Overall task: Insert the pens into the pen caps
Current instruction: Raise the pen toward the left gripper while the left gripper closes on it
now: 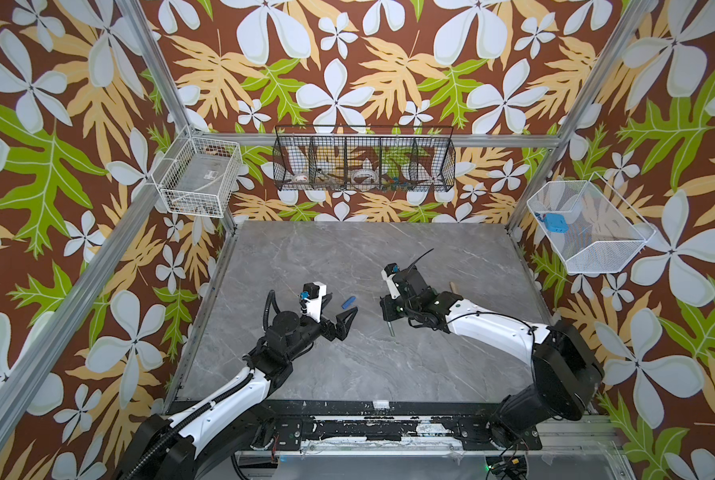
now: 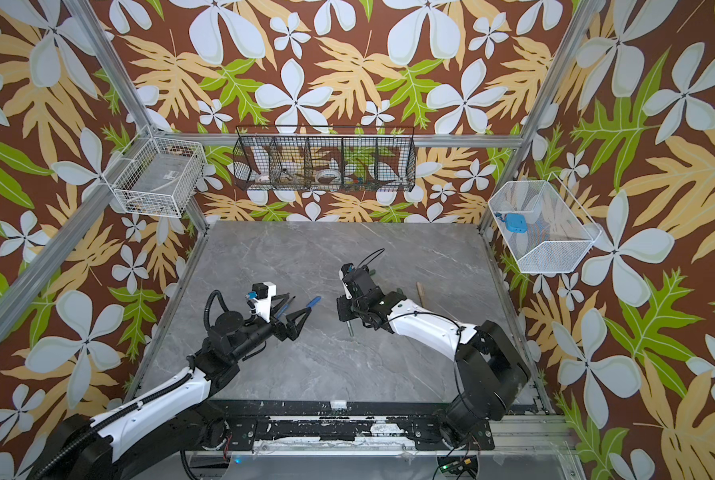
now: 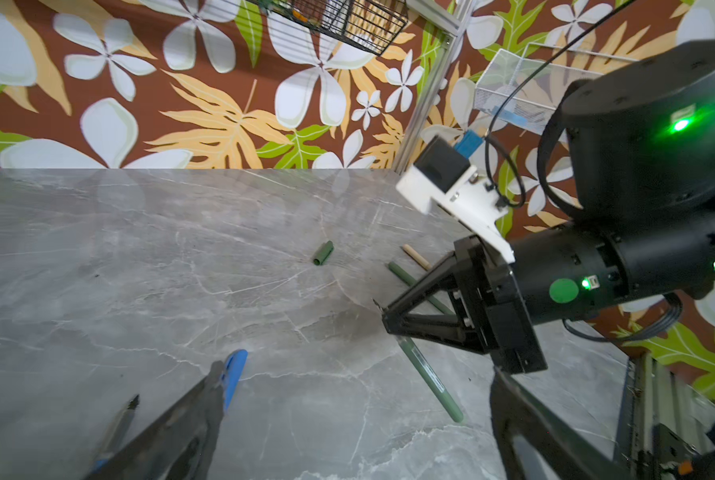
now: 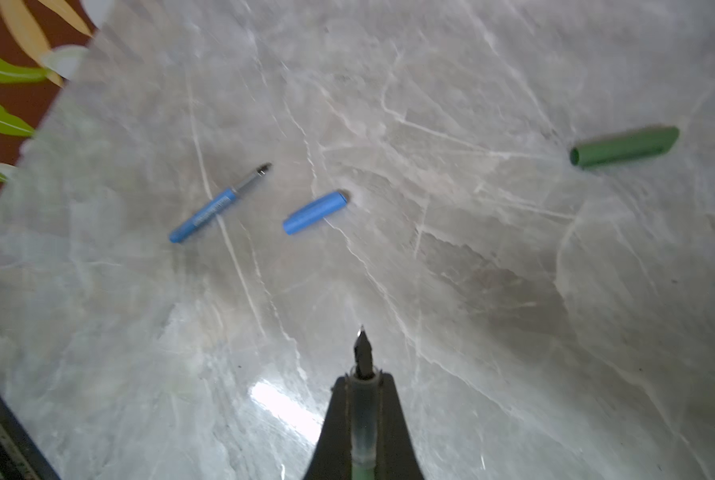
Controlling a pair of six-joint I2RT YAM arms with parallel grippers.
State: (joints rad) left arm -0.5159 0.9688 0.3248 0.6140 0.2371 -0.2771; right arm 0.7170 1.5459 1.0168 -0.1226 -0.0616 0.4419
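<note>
Right gripper (image 4: 362,376) is clamping a green pen (image 3: 430,380), nib poking out front and most of the barrel trailing behind, so I'm betting it's going to pivot in that skinny pinch once it's pushing on anything. The green cap (image 4: 625,146) is lying loose on the worktop (image 4: 472,291), well apart, so it's probably skidding away on contact. Left gripper (image 3: 358,370) is hanging wide open and empty beside the blue cap (image 4: 315,212) and blue pen (image 4: 218,203), so a colour mix-up is looking possible. I'm not spotting a tan cap or a second green one, and the right wrist view is coming out blurry.
</note>
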